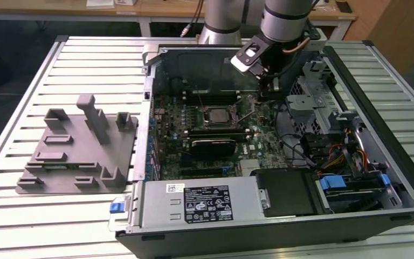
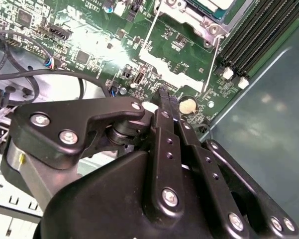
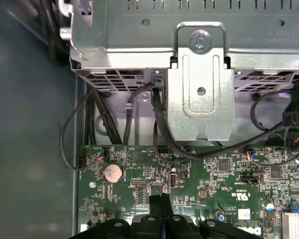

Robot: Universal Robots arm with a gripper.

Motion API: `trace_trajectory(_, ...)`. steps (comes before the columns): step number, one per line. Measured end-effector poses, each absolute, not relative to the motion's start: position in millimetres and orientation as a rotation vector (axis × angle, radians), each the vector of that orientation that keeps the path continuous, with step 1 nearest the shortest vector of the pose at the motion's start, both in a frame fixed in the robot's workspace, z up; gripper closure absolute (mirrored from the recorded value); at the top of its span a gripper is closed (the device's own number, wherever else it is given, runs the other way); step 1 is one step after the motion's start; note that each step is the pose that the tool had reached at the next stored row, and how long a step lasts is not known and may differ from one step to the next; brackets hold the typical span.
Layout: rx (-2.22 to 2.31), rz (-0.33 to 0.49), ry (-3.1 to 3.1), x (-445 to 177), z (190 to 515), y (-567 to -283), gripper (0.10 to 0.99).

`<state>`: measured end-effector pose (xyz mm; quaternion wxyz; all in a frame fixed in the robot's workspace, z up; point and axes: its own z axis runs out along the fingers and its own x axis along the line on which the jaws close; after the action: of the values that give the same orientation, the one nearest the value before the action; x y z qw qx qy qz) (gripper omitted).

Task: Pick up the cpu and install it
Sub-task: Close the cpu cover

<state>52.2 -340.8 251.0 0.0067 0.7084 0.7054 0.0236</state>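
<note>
Cpu lies inside the black socket frame on the green motherboard, within the open computer case; in the second wrist view a pale corner of the cpu shows beside the thin wire levers of the socket. My gripper hangs over the board to the exterior view's right of the socket, apart from it. My jaws are pressed together with nothing between them, and in both wrist views the gripper comes to a single narrow black tip. Whether that tip touches the board I cannot tell. A coin cell battery sits near the tip, just beside it in the second wrist view. Black cables run from the board up under a metal drive cage. On the slatted table, at the exterior view's left of the case, stands a grey plastic fixture block.
</note>
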Motion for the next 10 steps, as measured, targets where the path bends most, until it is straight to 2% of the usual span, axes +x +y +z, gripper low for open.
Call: trace_trajectory(10,2.217,0.071,2.208,53,239,-341,0.98)
